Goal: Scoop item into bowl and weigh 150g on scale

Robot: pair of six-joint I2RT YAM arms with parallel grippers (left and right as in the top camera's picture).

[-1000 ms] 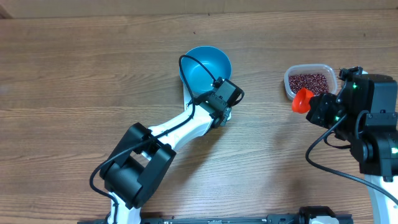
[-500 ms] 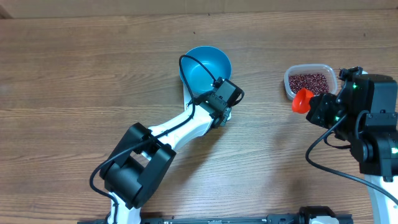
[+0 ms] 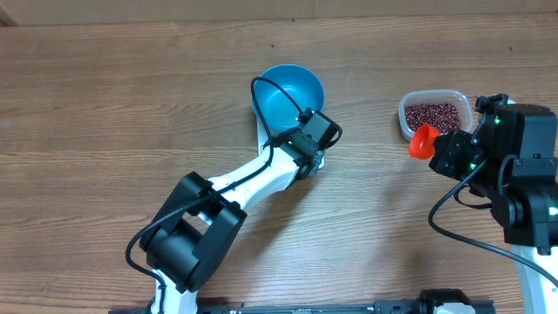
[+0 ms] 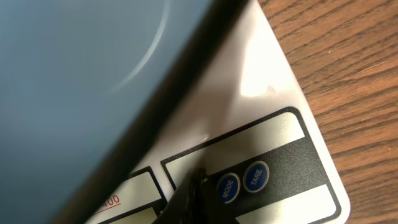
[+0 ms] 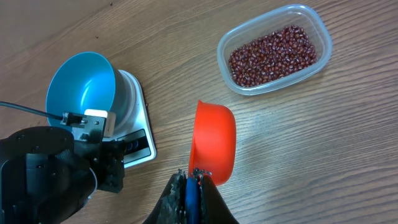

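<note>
The blue bowl [image 3: 288, 92] stands on the white scale [image 3: 261, 133]; no beans show inside it. My left gripper [image 4: 194, 184] is shut and empty, its tip resting on the scale's front panel [image 4: 273, 155] just left of the MODE button [image 4: 228, 185]. In the overhead view this gripper [image 3: 305, 150] covers the scale's front edge. My right gripper [image 5: 194, 177] is shut on the blue handle of an orange scoop [image 5: 214, 143], which hangs empty above the table. The dark red beans [image 5: 273, 50] fill a clear tub [image 3: 433, 113] just beyond the scoop [image 3: 425, 139].
The left arm [image 3: 235, 187] stretches diagonally from the front of the table up to the scale. The right arm's body [image 3: 514, 174] stands at the right edge beside the tub. Bare wooden tabletop [image 3: 375, 192] lies between scale and tub.
</note>
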